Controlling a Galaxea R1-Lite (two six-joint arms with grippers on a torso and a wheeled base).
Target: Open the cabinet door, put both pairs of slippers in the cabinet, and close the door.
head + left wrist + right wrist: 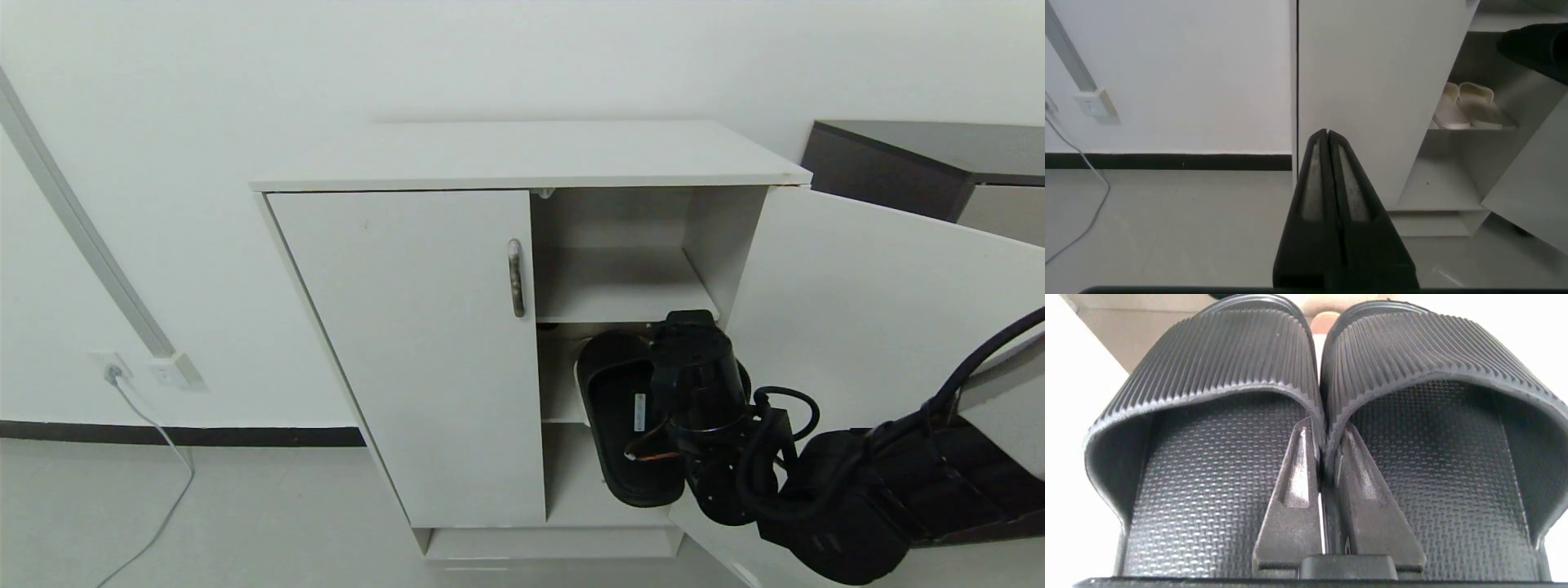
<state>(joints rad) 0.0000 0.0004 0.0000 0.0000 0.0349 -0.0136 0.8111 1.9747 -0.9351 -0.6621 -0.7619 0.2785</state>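
The white cabinet [522, 155] has its left door [408, 351] closed and its right door [882, 310] swung wide open. A pair of black slippers [624, 416] hangs side by side in the opening at the middle shelf, held by my right arm's wrist [698, 376]. In the right wrist view my right gripper [1327, 445] is shut, pinching the two inner side walls of the black slippers [1208, 392] together. A beige pair of slippers [1470, 102] lies on a lower shelf inside the cabinet. My left gripper [1327, 143] is shut on nothing, low in front of the closed door.
The closed door carries a metal handle [516, 278]. The top shelf [620, 286] is bare. A wall socket with a grey cable [114, 376] is at the left, above open floor. A dark desk [922, 159] stands behind the open door.
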